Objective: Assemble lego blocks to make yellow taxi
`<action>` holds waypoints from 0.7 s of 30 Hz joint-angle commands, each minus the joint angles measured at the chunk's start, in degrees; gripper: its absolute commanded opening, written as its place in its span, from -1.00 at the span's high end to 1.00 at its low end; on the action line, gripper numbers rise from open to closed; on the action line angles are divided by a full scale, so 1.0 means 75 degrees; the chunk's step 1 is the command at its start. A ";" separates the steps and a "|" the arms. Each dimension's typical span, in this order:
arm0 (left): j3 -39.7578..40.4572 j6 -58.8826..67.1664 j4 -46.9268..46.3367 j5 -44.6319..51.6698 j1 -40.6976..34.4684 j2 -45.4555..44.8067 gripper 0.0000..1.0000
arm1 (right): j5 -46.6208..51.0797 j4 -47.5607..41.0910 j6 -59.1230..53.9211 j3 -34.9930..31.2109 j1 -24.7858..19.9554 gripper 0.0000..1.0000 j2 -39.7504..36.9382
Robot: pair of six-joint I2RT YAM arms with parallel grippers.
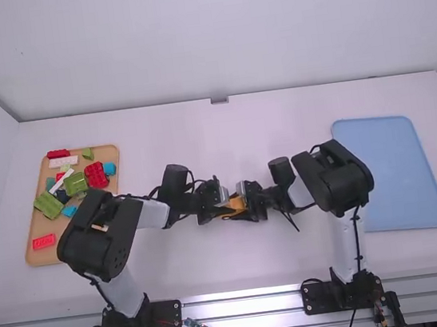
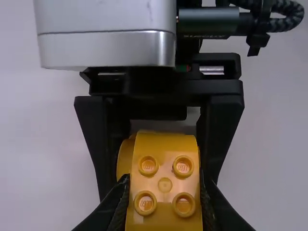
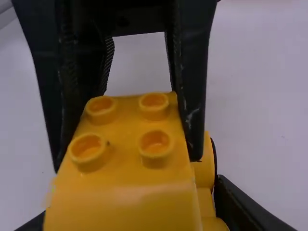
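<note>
Yellow toy-block build [image 1: 235, 205] sitting between the two grippers, over the middle of the tabletop [image 1: 240, 269] — its curved top showing four raised studs in the left wrist view, with more yellow rounding out beside it. Left gripper [image 1: 222, 203]: fingers narrowed, pressing the build from both sides. Right gripper [image 1: 249, 201]: fingers also closing around it — both grippers holding the same build.

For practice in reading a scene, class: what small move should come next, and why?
Probably ease the right tool gently toward the left tool to seat the parts: the left grips the studded block, the right the yellow piece close against it. Whether they already lock, I cannot tell.
</note>
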 commanded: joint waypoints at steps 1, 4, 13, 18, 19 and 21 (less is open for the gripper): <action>0.0160 -0.0015 -0.0277 0.0105 -0.0117 0.0242 0.96 | -0.0020 0.0029 0.0000 0.0035 0.0096 0.07 0.0137; 0.0382 0.0251 -0.0833 -0.0102 -0.0230 0.0326 0.96 | -0.0026 0.0017 0.0003 0.0035 0.0079 0.07 0.0137; 0.0577 -0.0201 -0.1151 -0.1096 -0.0172 0.0323 0.96 | -0.0023 0.0017 0.0000 0.0035 0.0087 0.08 0.0137; 0.0545 -0.0201 -0.1256 -0.1507 -0.0117 0.0321 0.96 | -0.0026 0.0015 0.0003 0.0035 -0.0009 0.10 0.0137; 0.0530 -0.0201 -0.1256 -0.1492 -0.0140 0.0321 0.96 | -0.0026 0.0015 0.0006 0.0035 -0.0029 0.11 0.0137; 0.0446 -0.0187 -0.1174 -0.1256 -0.0140 0.0306 0.96 | -0.0026 -0.0029 0.0003 0.0032 -0.0102 0.11 0.0137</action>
